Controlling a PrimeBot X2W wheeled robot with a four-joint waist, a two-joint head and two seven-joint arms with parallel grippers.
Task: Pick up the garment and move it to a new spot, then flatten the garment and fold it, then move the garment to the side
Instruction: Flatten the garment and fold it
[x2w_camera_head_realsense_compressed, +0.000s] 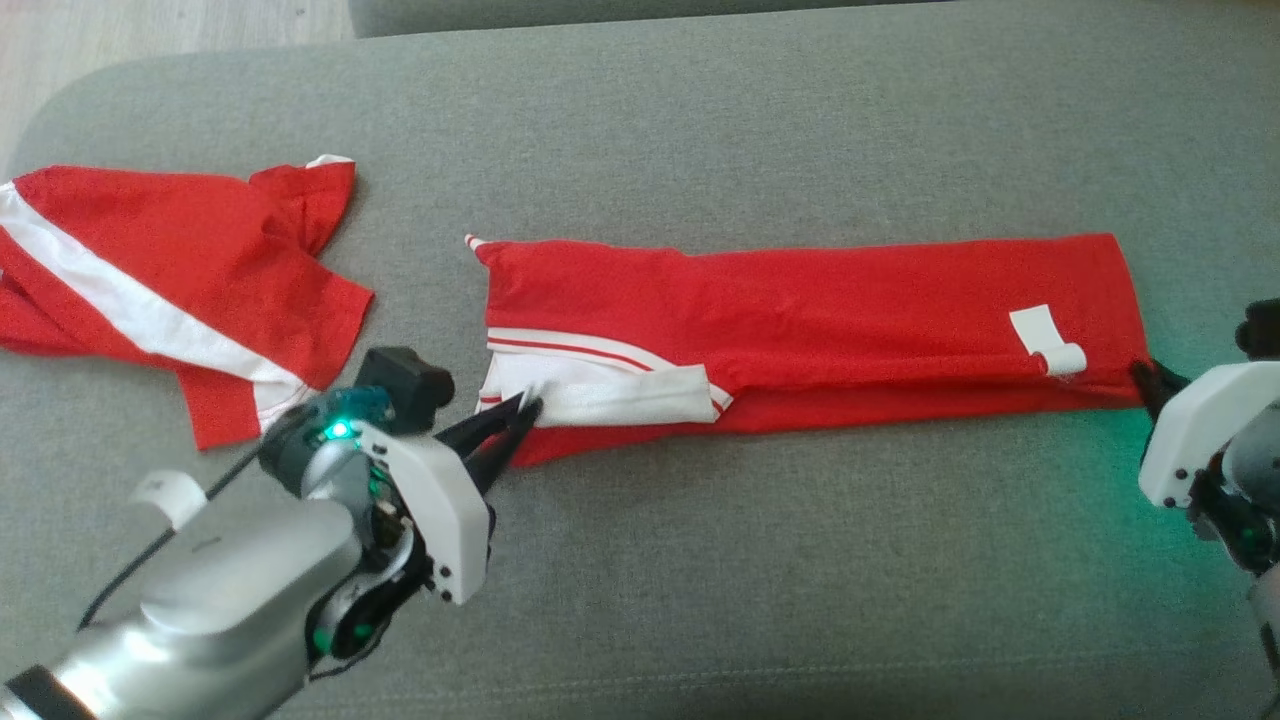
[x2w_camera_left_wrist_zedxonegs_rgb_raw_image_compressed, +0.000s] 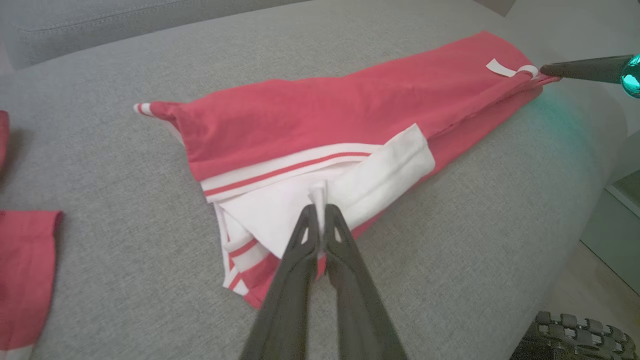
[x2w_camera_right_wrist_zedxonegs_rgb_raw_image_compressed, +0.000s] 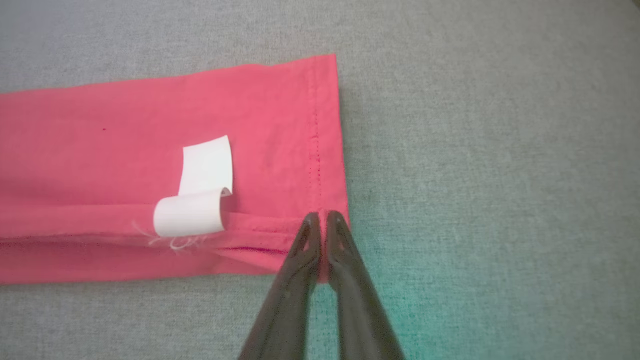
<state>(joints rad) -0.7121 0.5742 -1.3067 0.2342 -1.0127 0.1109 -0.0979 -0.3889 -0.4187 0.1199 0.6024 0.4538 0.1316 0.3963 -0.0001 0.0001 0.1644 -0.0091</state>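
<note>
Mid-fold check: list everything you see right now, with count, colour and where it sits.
folded garment: one, red with white striped trim, a long strip across the middle of the cushion
label: one, white, curled, on the folded garment near its right end
second garment: one, red with a white band, rumpled at the cushion's left, apart from the folded one
cushion: one, grey fabric, under both garments
floor: pale wood, far left corner of the head view
left gripper: one, dark fingers, pinched on white fabric at the folded garment's left end
right gripper: one, dark fingers, pinched on the red hem corner at its right end
</note>
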